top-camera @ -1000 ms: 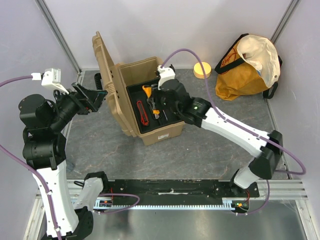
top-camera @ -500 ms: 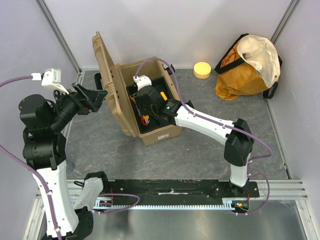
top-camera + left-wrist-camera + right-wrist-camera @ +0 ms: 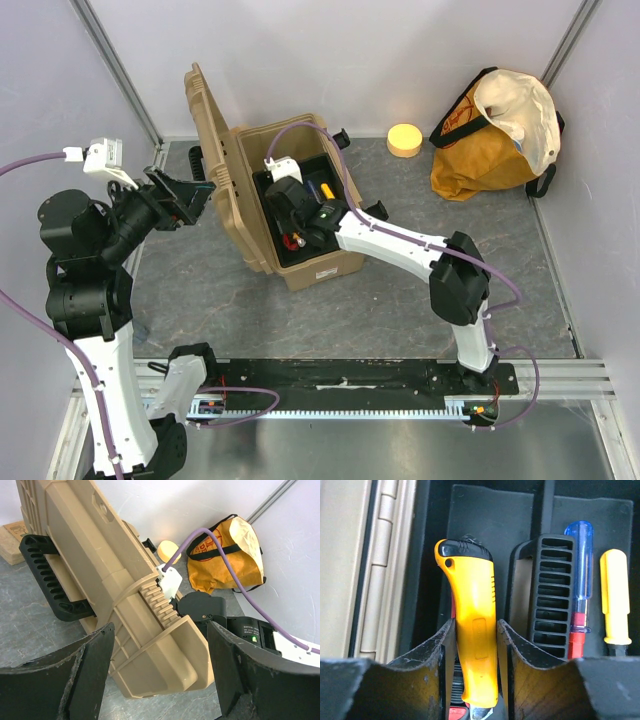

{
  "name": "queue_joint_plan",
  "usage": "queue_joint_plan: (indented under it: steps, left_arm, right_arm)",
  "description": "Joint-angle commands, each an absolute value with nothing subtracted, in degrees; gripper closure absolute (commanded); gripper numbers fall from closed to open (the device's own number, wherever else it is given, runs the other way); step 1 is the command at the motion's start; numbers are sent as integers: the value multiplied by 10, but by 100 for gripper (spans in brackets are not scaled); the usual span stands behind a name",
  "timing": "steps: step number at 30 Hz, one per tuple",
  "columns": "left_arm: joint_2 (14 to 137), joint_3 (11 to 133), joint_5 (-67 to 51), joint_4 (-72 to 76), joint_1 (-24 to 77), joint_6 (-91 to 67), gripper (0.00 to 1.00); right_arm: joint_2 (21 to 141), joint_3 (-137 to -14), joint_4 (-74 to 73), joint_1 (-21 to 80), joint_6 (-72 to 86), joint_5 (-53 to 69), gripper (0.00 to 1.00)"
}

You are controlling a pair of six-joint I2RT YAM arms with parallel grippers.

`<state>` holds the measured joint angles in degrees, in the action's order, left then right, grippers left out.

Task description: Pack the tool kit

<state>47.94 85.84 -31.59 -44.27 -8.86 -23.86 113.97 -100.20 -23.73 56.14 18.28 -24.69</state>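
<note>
My right pincer [image 3: 475, 627] grips the yellow cutter [image 3: 470, 590] inside the toolbox [image 3: 318, 268] to seat it there, while my left pincer [image 3: 160, 630] hovers wide open beside the toolbox lid [image 3: 100, 565].

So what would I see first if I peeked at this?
Probably the big tan tool kit, standing open in the middle of the table with its lid up. The right gripper is down inside it, pinching a bright yellow utility knife, with a blue-handled screwdriver lying close by. The orange-yellow bag in the far right corner pops out too.
</note>
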Motion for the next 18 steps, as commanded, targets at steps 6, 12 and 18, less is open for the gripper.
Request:
queue_joint_plan:
  steps: [6, 12, 18]
  left_arm:
    - [475, 860, -310, -438, -87, -219, 20]
    - [474, 856, -306, -439, -86, -218, 20]
    - [476, 851, -307, -438, -86, -221, 20]
  right_arm:
    - [1147, -1063, -270, 563, 214, -292, 41]
    - [1102, -1066, -272, 563, 222, -278, 40]
    - [1014, -1025, -272, 558, 224, -289, 39]
